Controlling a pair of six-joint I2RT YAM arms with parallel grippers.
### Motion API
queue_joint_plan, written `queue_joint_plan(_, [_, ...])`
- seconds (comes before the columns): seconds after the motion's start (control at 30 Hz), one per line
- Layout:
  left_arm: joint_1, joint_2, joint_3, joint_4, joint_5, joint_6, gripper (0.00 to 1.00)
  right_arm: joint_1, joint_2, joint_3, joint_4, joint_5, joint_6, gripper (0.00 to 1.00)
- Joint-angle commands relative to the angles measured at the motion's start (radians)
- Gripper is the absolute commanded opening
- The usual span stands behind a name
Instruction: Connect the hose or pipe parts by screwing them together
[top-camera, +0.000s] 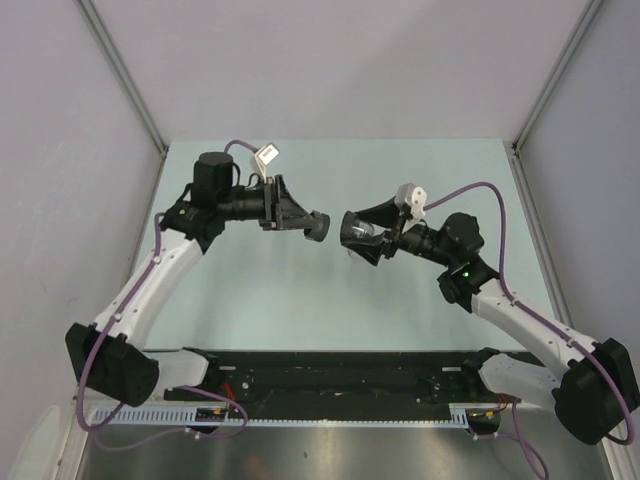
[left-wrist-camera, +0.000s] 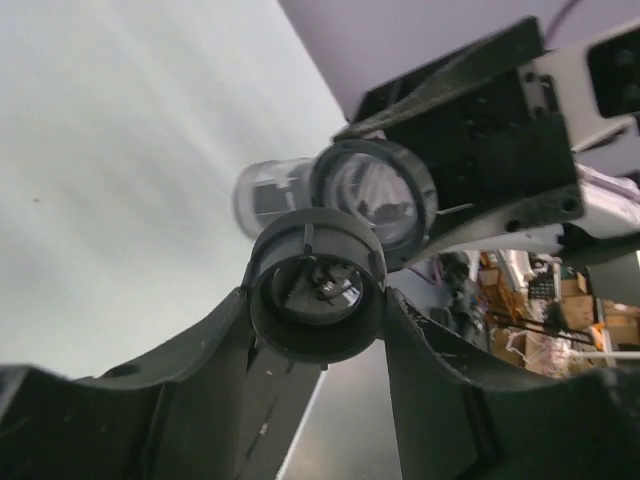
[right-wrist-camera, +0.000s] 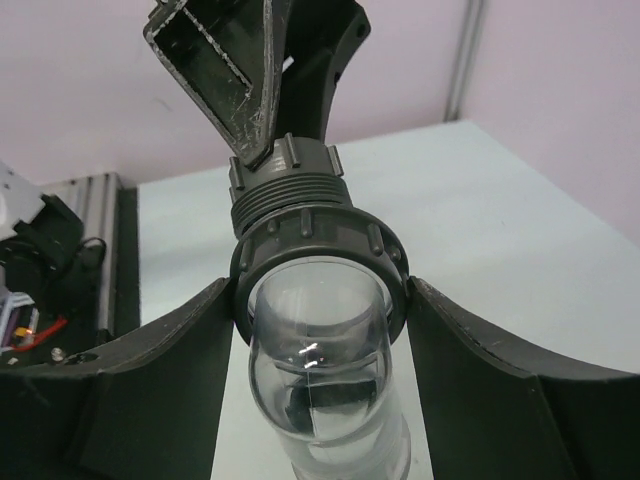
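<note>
Black threaded ring fitting (right-wrist-camera: 290, 185), clamped in the left gripper (top-camera: 306, 221), sits a short gap away from the dark ribbed collar (right-wrist-camera: 318, 262) on the clear plastic elbow pipe (right-wrist-camera: 322, 385) that the right gripper (top-camera: 358, 243) is squeezing. Axes look roughly lined up.

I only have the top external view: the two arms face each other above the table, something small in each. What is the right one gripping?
Observer: In the right wrist view, the right fingers squeeze the dark ribbed collar on a clear pipe.
Reviewer: And the left part?
Observer: A dark fitting in the left fingers, its outer threads showing, turned toward that collar.
</note>
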Motion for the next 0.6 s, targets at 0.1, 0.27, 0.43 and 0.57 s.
queue_joint_plan(0.1, [0.010, -0.175, -0.114, 0.350, 0.145, -0.321, 0.00, 0.066, 0.037, 0.014, 0.426, -0.123, 0.146, 0.51])
queue_joint_plan(0.27, [0.010, -0.224, -0.134, 0.424, 0.151, -0.401, 0.00, 0.046, 0.006, 0.014, 0.470, -0.108, 0.152, 0.51])
queue_joint_plan(0.43, [0.021, -0.264, -0.186, 0.645, 0.156, -0.564, 0.00, 0.011, 0.014, 0.014, 0.668, -0.096, 0.401, 0.50])
queue_joint_plan(0.57, [0.021, -0.276, -0.195, 0.668, 0.142, -0.564, 0.00, 0.011, 0.020, 0.002, 0.825, -0.071, 0.565, 0.50])
